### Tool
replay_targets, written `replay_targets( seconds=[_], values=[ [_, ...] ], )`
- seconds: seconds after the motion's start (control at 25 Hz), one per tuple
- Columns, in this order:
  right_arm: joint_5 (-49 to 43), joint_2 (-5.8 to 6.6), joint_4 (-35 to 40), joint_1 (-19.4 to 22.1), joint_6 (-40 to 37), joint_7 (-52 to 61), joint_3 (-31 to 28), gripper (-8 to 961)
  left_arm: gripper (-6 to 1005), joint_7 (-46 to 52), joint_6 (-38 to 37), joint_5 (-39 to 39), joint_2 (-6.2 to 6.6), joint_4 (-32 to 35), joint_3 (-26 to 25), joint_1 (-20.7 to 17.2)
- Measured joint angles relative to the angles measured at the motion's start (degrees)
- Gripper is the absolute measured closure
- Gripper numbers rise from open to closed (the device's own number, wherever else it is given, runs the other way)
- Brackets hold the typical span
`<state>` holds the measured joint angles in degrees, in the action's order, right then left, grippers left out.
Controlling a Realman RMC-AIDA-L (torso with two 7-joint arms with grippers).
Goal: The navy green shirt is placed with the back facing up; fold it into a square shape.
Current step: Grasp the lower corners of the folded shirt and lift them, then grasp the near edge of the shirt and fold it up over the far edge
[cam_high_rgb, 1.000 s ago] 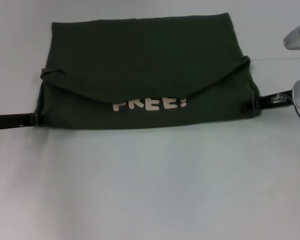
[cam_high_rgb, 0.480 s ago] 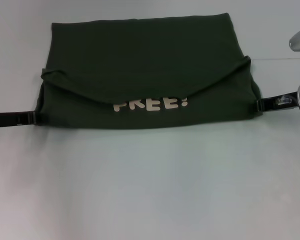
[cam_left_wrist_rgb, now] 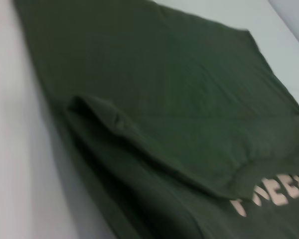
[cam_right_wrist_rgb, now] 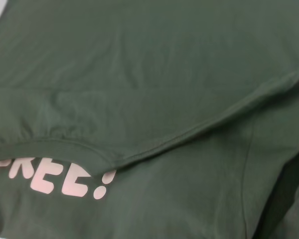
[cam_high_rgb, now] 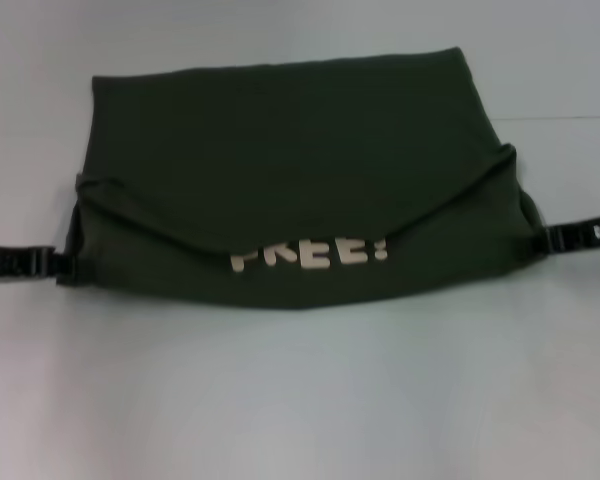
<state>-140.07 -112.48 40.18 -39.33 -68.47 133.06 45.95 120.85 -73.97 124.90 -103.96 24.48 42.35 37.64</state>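
The navy green shirt lies across the white table, folded into a wide band. Its upper layer curves down over white lettering reading "FREE!" near the front edge. My left gripper reaches in flat from the left and meets the shirt's front left corner. My right gripper does the same at the front right corner. Both fingertip pairs are buried in cloth at those corners. The left wrist view shows the shirt with its folded flap. In the right wrist view the shirt fills the frame, with the lettering partly covered.
The white table stretches bare in front of the shirt and along both sides. A faint seam line runs across the table at the far right.
The shirt's front edge has come nearer and looks larger, with both side corners spread outward. Both grippers moved with those corners, and the arm bodies have left the view's edges.
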Motion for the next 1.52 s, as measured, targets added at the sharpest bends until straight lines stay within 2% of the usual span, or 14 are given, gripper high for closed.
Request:
replay_targets(
  seconds=[0.32, 0.56, 0.72, 0.88, 0.92, 1.0, 1.12, 1.28, 1.32, 1.4, 1.52],
  values=[
    [9.3, -0.17, 8.6, 10.5, -16.0, -2.9, -1.5, 918, 940, 2.2, -18.0, 6.3, 1.06, 6.7, -1.7, -3.3],
    [10.9, -0.85, 12.3, 17.1, -28.5, -7.6, -10.0, 918, 939, 0.7, -26.5, 7.3, 2.1, 9.7, -6.6, -5.9],
    [11.2, -0.58, 12.6, 18.4, -32.6, -10.0, -15.0, 918, 940, 0.6, -28.4, 7.4, 2.58, 9.9, -7.9, -6.0],
    [11.3, 0.9, 10.8, 14.6, -30.9, -9.7, -20.9, 918, 941, 3.2, -27.4, 7.3, 3.8, 9.7, -10.9, -3.1],
    [11.3, 1.65, 9.3, 12.8, -29.9, -9.4, -22.3, 918, 941, 4.4, -26.5, 7.3, 4.37, 9.5, -11.9, -1.9],
    [11.2, 3.21, 5.8, 9.6, -27.1, -8.7, -23.0, 918, 941, 6.8, -24.0, 7.2, 5.35, 9.4, -12.7, 0.5],
    [10.8, 4.9, 0.4, 4.5, -20.8, -8.0, -22.6, 918, 940, 9.5, -18.5, 7.0, 5.77, 8.9, -12.8, 3.7],
    [10.6, 5.33, -3.8, -1.1, -12.1, -7.4, -21.1, 918, 939, 11.4, -8.9, 7.1, 5.36, 6.0, -12.8, 6.5],
    [10.6, 5.2, -4.3, -2.4, -9.8, -7.2, -20.6, 918, 939, 11.6, -4.5, 7.0, 4.8, 4.7, -12.8, 7.2],
    [10.6, 4.94, -5.4, -4.3, -5.3, -6.6, -18.6, 918, 939, 11.5, -1.2, 6.9, 4.04, 4.0, -12.8, 7.6],
    [10.5, 4.47, -7.6, -7.0, 2.6, -5.7, -14.2, 918, 940, 10.4, 4.4, 6.7, 1.8, 3.6, -13.2, 8.5]
  ],
)
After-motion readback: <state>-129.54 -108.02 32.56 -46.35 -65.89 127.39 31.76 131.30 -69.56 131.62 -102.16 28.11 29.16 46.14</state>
